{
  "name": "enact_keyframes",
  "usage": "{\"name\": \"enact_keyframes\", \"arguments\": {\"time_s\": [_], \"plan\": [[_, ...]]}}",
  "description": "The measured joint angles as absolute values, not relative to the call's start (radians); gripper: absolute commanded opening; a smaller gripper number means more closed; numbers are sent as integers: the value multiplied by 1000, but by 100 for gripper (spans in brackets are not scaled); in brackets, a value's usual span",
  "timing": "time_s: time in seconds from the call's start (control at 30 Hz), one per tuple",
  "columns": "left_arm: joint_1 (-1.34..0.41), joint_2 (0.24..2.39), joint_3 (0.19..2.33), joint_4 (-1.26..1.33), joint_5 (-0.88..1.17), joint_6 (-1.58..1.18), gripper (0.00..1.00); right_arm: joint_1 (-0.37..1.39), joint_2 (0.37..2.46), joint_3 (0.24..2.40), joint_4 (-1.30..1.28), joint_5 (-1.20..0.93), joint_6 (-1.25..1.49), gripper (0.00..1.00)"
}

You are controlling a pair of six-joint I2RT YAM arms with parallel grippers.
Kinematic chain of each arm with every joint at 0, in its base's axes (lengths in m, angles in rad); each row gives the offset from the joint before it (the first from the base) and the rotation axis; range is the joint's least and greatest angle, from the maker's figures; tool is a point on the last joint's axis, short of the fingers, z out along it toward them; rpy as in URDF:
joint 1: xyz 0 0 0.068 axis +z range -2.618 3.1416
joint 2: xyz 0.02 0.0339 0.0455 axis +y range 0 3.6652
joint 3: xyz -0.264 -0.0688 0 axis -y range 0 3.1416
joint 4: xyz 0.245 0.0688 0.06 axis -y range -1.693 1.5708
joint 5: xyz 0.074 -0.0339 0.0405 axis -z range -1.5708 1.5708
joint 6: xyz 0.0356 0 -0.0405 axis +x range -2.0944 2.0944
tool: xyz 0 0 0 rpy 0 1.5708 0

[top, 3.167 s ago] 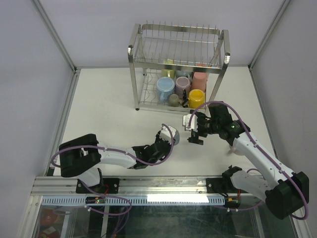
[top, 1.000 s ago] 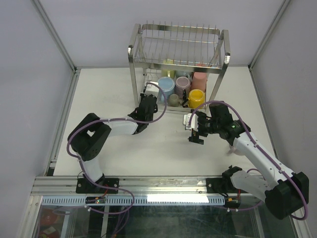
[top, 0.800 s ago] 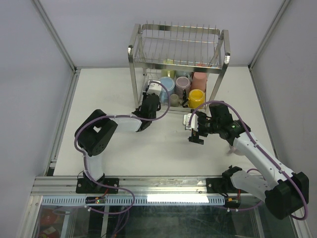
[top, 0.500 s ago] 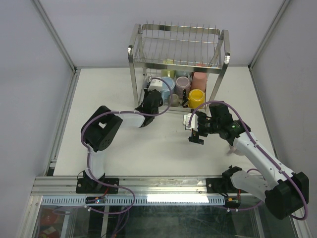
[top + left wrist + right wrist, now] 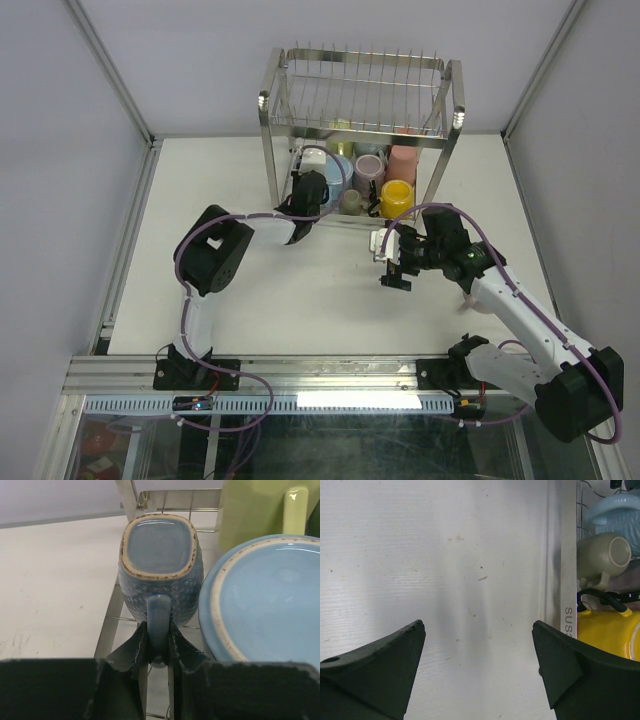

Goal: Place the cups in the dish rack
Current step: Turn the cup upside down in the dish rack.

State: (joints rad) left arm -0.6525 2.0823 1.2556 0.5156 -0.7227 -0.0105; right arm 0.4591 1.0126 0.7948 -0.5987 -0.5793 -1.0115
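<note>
Grip: the left gripper (image 5: 159, 647) has its jaws pinched on the handle (image 5: 159, 615) of the grey-blue mug (image 5: 160, 560), with little gap left between them.
Held mug: it is bottom-up with its unglazed foot ring showing, at the left rear corner of the lower tier of the dish rack (image 5: 268, 130). I cannot tell whether its rim sits on the wires yet.
Slip risk: the hold is on a narrow glazed loop only, so the mug could pivot around the fingers if it is nudged.
Neighbour: the light blue mug (image 5: 265, 605) stands just beside the held one, perhaps touching it. A sideways drift could knock ceramic against ceramic, or push that mug into the pale green mug (image 5: 255, 515) behind.
Edge risk: the mug is right at the tier's outer rail (image 5: 112, 615). Let go while it hangs partly over that rail, it could tip out onto the table (image 5: 445, 555).
Release risk: if the fingers spread before the rim is settled, the mug drops onto the wires. If they pull back at an angle, they could hook the handle and drag the mug out.
Other arm: the right gripper (image 5: 478, 625) has its jaws spread wide and holds nothing, hanging over bare table beside the rack's front rail (image 5: 568, 580).
Right-side risk: the small grey-beige mug (image 5: 602, 555) and the yellow mug (image 5: 605, 630) lie just past that rail. A careless swing toward them could strike the frame and shake the loaded mugs.
</note>
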Motion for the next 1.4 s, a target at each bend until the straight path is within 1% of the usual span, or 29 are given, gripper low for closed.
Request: {"name": "enact_keyframes", "arguments": {"time_s": [0.2,0.37,0.5,0.53,0.7,0.9,1.03,1.3,1.4], "plan": [[-635,2104,1277,486,-706,-44,14,459,1013,795,-596,-579,-1011,91],[-627,2120,1300,473,-705,-60,29,459,1013,795,-596,-579,-1011,91],[-626,2121,1312,477,-705,-64,39,459,1013,795,-596,-579,-1012,91],[-627,2121,1312,477,-705,-65,40,459,1013,795,-596,-579,-1011,91],[-621,2102,1296,477,-695,-68,41,459,1013,795,-596,-580,-1012,91],[-622,1990,1196,471,-630,-72,42,458,1013,795,-599,-583,-1015,91],[-623,1882,1109,472,-540,-83,42,458,1013,795,-604,-591,-1020,91],[-630,1711,921,477,-299,-91,34,458,1012,795,-649,-635,-1050,91],[-630,1643,822,489,-197,-89,33,458,1012,802,-675,-659,-1057,91]]}}
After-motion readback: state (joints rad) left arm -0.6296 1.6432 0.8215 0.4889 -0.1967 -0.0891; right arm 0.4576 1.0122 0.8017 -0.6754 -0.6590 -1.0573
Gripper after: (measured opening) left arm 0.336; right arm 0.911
